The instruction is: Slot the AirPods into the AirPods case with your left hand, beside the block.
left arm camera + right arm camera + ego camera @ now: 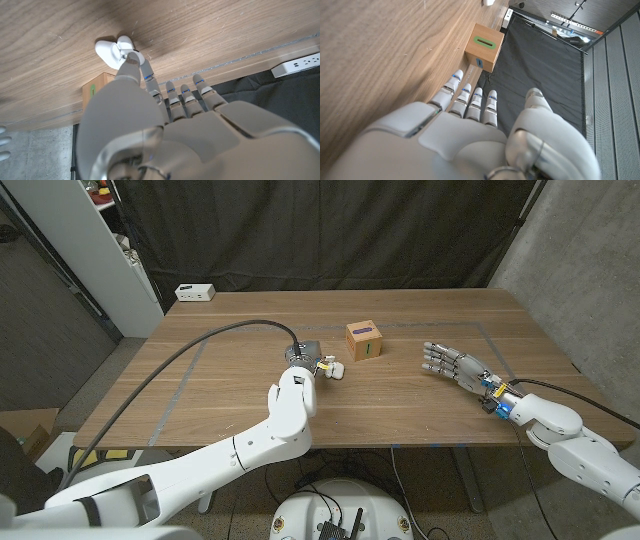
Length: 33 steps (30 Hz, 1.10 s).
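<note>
1. Head view, left side: the left hand (303, 358) sits near the middle of the wooden table (200, 395), its fingers holding the white AirPods case (333, 369); the case is above the table just left of and in front of the block (364, 340), close to it but not touching.
2. Left wrist view: the left hand (165, 130) has its thumb and index fingertips against the AirPods case (111, 51); the other three fingers (175, 97) are stretched out side by side, slightly apart, clear of the case; the case is pinched between thumb and index finger; the AirPods themselves cannot be made out apart from the white case.
3. Block: a wooden cube with a purple mark on top and a green mark on its front face in the head view; in the right wrist view the block (486, 47) shows a green slot-shaped mark.
4. Right hand (458, 367): it is above the table to the right of the block, well apart from it; fingers extended and slightly spread, holding nothing.
5. White power strip (194, 292): at the far left edge of the table.
</note>
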Tool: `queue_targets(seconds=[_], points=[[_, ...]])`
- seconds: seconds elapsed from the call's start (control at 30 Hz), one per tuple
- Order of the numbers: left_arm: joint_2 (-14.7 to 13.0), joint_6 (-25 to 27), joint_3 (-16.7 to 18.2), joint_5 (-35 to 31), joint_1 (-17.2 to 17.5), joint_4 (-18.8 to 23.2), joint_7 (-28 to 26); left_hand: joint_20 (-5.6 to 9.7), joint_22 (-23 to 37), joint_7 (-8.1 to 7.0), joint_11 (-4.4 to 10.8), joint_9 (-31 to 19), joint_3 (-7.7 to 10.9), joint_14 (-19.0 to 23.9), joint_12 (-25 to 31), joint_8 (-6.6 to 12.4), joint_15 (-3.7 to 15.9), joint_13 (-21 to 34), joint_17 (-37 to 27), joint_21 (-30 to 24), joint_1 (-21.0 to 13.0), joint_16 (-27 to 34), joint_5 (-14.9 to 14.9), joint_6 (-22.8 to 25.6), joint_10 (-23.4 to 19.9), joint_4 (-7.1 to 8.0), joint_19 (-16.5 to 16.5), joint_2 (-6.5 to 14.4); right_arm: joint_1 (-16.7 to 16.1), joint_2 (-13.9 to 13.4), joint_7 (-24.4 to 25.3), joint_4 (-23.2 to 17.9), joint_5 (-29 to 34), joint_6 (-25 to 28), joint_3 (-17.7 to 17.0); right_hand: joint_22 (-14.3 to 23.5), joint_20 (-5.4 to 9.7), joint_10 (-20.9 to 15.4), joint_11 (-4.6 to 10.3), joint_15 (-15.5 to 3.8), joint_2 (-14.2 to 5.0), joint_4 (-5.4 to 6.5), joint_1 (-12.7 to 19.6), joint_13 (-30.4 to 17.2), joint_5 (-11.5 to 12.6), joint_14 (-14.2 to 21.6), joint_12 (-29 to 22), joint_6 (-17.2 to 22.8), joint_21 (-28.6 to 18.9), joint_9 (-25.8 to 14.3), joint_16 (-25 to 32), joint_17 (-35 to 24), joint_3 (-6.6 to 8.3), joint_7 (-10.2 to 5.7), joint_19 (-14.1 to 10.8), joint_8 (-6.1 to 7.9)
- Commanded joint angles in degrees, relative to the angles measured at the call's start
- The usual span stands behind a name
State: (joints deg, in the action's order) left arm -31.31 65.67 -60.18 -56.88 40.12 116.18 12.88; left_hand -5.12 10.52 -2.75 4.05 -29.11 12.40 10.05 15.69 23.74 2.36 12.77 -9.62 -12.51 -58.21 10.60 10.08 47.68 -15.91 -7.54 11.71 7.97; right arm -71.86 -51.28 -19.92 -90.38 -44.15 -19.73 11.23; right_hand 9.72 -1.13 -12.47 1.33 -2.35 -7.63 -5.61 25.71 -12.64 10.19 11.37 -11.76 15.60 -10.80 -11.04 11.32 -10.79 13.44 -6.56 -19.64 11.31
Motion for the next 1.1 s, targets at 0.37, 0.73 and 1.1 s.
queue_targets(seconds=[0.37,0.73,1.1], points=[[1.08,-2.65,-2.48,5.30,-3.47,-2.72,-2.79,0.20,0.30,0.08,-0.05,-1.58,0.10,0.51,0.04,-0.12,2.75,0.19,0.05,-0.09,0.46,-0.11,-0.05,0.56,-0.50,-0.22,0.49,0.16,-1.52,-0.62,-0.44,0.41,-0.87,-0.55,-1.07,0.16,-0.21,-0.68,-0.21,-3.66,0.05,-0.20,-0.75,-0.22,-0.07,0.21,-0.41,0.16,-0.26,-0.29,0.46,-0.28,0.20,-0.39,-0.18,0.10],[0.90,-2.31,-3.40,6.97,-4.62,-3.25,-3.42,0.17,0.30,-0.03,0.10,-1.49,0.07,0.55,-0.02,-0.42,2.76,0.19,0.05,-0.07,0.57,-0.18,-0.05,0.44,-0.64,-0.26,0.52,0.14,-2.05,-0.58,-0.36,0.16,-0.90,-0.60,-1.34,0.16,-0.24,-0.64,-0.17,-3.57,0.09,-0.23,-0.95,-0.22,-0.07,0.27,-0.39,0.11,-0.26,-0.29,0.44,-0.27,0.23,-0.40,-0.17,0.07],[0.11,-0.76,-5.29,8.07,-6.14,-2.52,-2.20,0.20,0.31,0.06,0.12,-1.37,0.04,0.66,-0.12,-0.63,2.79,0.19,0.04,-0.04,0.70,-0.20,-0.06,0.63,-0.69,-0.30,0.54,0.12,-1.98,-0.62,-0.14,0.11,-0.87,-0.26,-1.50,0.16,-0.30,-0.68,-0.11,-3.74,0.06,-0.14,-1.28,-0.21,-0.08,0.30,-0.40,0.19,-0.25,-0.28,0.45,-0.31,0.24,-0.45,-0.15,0.11]])
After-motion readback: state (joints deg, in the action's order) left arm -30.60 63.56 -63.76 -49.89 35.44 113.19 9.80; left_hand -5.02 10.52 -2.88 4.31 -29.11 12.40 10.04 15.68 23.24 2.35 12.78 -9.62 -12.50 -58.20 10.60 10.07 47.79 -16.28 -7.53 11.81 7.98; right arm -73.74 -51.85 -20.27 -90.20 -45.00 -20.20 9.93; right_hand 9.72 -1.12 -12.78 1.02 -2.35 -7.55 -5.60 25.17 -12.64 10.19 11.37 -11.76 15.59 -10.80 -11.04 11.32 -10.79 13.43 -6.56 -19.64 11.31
